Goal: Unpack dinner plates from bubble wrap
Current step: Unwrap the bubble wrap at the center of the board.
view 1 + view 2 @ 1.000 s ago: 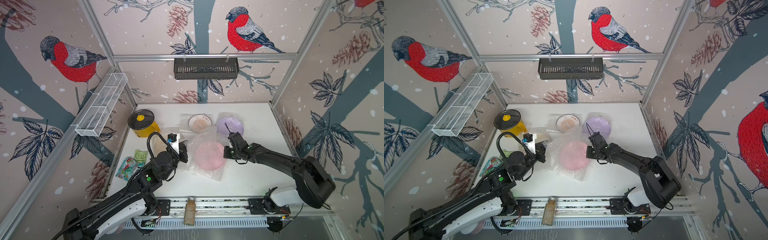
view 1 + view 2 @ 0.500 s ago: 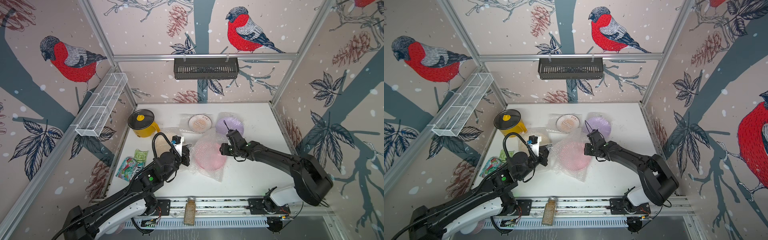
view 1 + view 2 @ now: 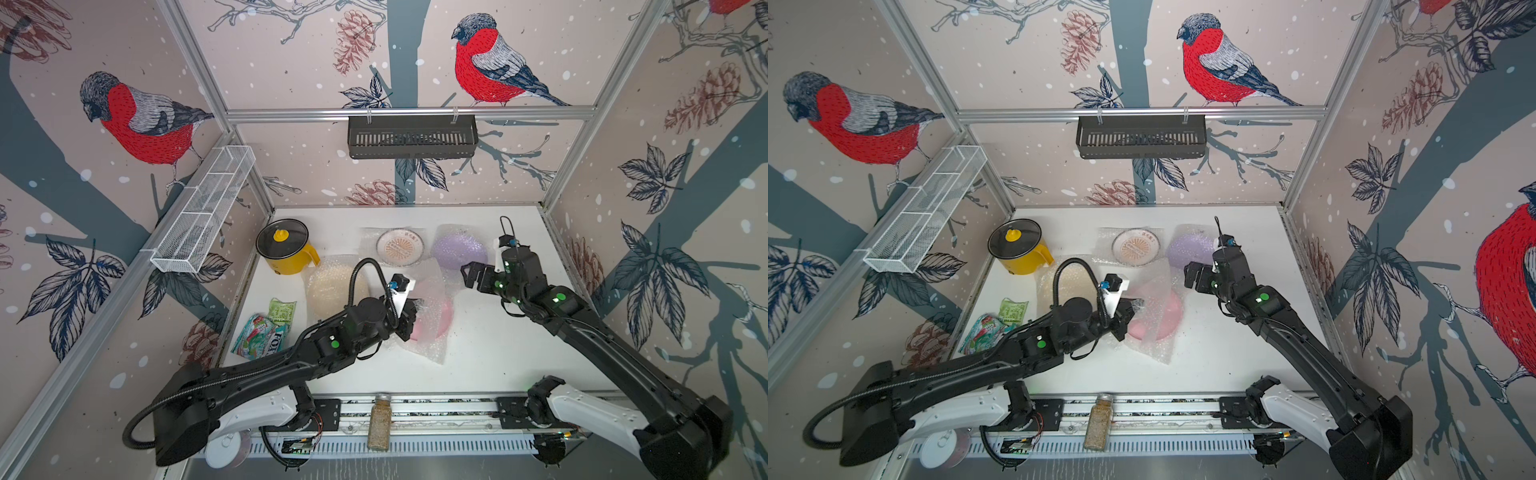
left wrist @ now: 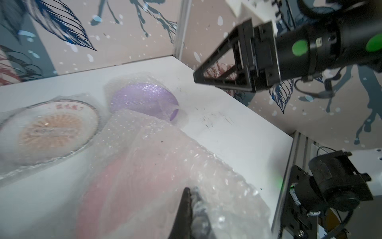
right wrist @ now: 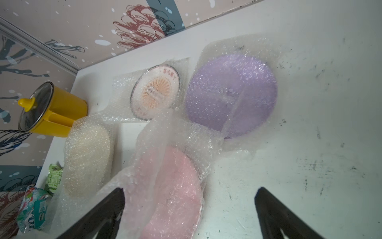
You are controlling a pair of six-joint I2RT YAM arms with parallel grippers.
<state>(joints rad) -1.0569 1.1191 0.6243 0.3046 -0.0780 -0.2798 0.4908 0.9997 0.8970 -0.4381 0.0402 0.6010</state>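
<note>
Top views: high over front rail, tilted down toward back wall, far off; whole table [image 3: 478, 357], both arms, near-identical field. Left wrist: low, close over wrap [image 4: 186, 161] on pink plate [image 4: 107, 186], facing far right corner. Right wrist: higher, looking down toward far left corner. Shared by wrist views: pink plate, lilac plate [image 5: 231, 93], sunburst plate [image 5: 157, 91].

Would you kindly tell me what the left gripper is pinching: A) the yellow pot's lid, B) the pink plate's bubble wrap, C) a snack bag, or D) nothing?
B: the left gripper is shut on the bubble wrap lying over the pink plate.
</note>
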